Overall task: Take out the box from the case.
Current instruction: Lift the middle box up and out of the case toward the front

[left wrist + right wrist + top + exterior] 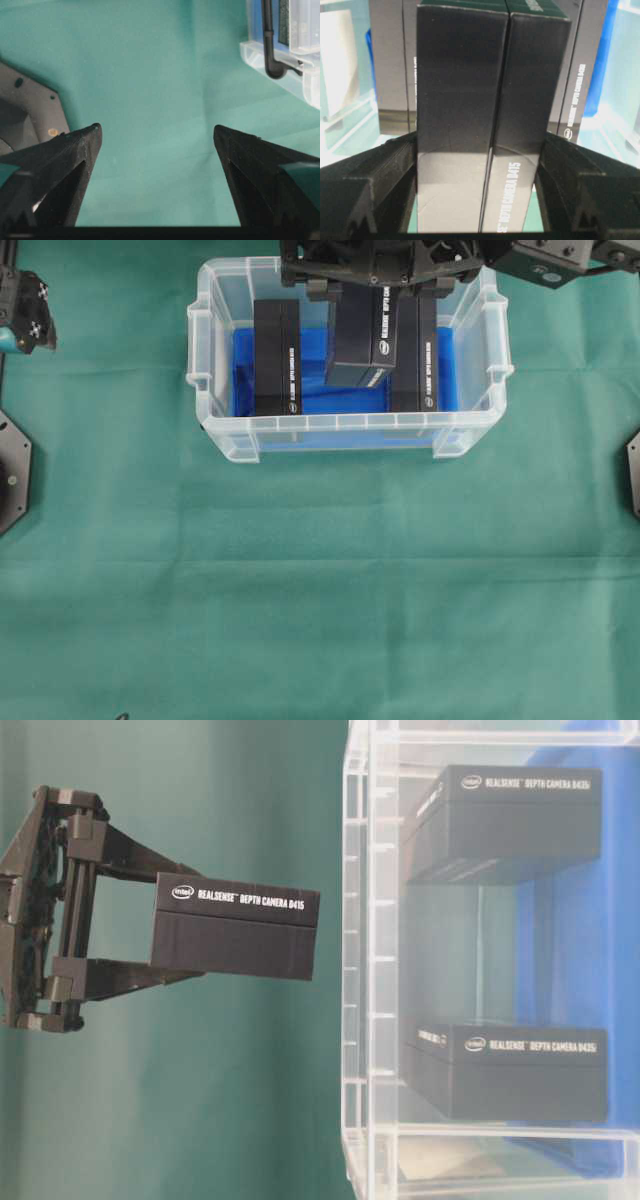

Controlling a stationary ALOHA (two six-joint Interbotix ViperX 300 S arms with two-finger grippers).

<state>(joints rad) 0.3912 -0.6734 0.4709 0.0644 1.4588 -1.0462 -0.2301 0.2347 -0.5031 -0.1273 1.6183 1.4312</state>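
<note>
Black rectangular cardboard box [235, 927], one of three alike, hangs clamped between the two fingers of the right pincer [477, 170], lifted clear above the rim of the large translucent clear plastic case [350, 425] with its blue cloth-lined bottom. Its long axis runs straight out from the pincer, away from the fingers toward the case floor. White print on its side reads "intel REALSENSE DEPTH CAMERA D415". Beyond the held box, two more black boxes [277, 356] [414, 352] stand on edge inside the case, one to either side, bearing similar lettering ending in "D435i". The left pincer [157, 150] is spread wide and grasps nothing, over the green cloth-covered desk [320, 590], the case's corner off to its right.
</note>
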